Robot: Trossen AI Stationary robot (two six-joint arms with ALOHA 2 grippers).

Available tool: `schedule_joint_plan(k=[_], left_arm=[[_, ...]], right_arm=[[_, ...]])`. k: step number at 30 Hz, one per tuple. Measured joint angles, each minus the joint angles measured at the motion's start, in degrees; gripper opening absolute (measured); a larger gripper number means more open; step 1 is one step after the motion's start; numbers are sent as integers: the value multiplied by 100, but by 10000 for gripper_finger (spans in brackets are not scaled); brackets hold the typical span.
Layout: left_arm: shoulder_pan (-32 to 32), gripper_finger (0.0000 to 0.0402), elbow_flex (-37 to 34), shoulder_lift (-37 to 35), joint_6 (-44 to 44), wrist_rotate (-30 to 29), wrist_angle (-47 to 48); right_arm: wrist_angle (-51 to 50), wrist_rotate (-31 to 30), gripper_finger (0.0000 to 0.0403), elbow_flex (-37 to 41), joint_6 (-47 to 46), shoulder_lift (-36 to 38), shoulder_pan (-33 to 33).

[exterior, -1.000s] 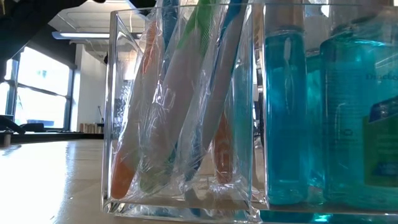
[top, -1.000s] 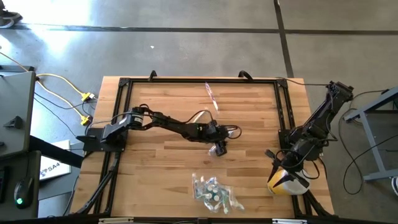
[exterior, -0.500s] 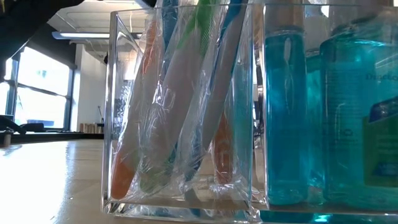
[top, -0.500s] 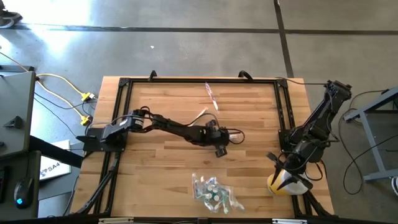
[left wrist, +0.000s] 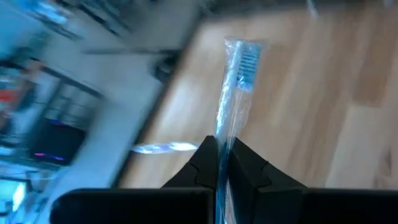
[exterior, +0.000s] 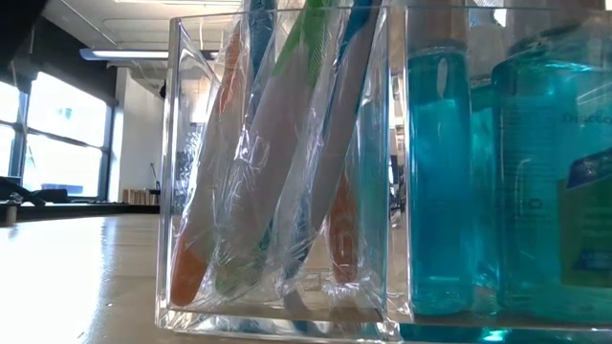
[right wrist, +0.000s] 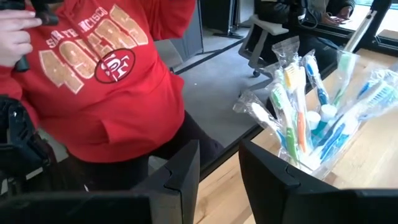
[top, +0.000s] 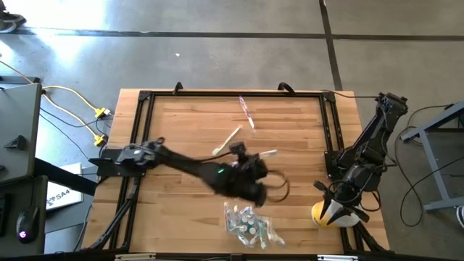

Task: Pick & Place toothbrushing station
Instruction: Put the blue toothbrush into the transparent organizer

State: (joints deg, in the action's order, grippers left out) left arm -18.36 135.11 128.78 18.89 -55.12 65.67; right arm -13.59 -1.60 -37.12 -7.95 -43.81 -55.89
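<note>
My left gripper (left wrist: pixel 221 163) is shut on a blue toothbrush in clear wrap (left wrist: pixel 239 81); its bristle head (left wrist: pixel 249 59) sticks out ahead of the fingers. In the high view this gripper (top: pixel 254 163) hangs over the table's middle, just beyond the clear box (top: pixel 250 223), which holds several wrapped toothbrushes (exterior: pixel 277 172). A cream toothbrush (top: pixel 226 141) and a pink wrapped one (top: pixel 247 113) lie flat on the wood. My right gripper (right wrist: pixel 217 168) stands open by the table's right edge, touching nothing. My left gripper pinches the wrapped toothbrush's handle (left wrist: pixel 222 140) between its two fingers. The fingers lie along the handle, and the brush runs straight on past the fingertips to its head. It is lifted clear of the wood below it.
Blue mouthwash bottles (exterior: pixel 507 172) stand inside the clear box. A yellow and white object (top: pixel 330 214) sits under my right arm at the near right corner. A person in a red hoodie (right wrist: pixel 106 81) stands just off the table. A black frame (top: pixel 145 98) rims the wood.
My left arm has risen off the table and turned its gripper; it is blurred by the motion. My right arm has kept still.
</note>
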Motion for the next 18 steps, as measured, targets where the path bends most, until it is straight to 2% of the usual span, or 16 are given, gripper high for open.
schedule_joint_plan(k=[3,7,13,18], left_arm=[[-450,8,-447,-621,573,-566,31],[-1143,8,-580,-1009,1827,-1399,305],[-2110,8,-632,-854,3431,-2574,280],[-2550,8,-1306,-355,5287,-3408,-54]], right_arm=[[8,1,105,0,60,-1,-67],[-2,2,105,0,178,-2,-129],[6,-1,105,0,362,-2,-150],[53,-44,105,0,473,-2,-149]])
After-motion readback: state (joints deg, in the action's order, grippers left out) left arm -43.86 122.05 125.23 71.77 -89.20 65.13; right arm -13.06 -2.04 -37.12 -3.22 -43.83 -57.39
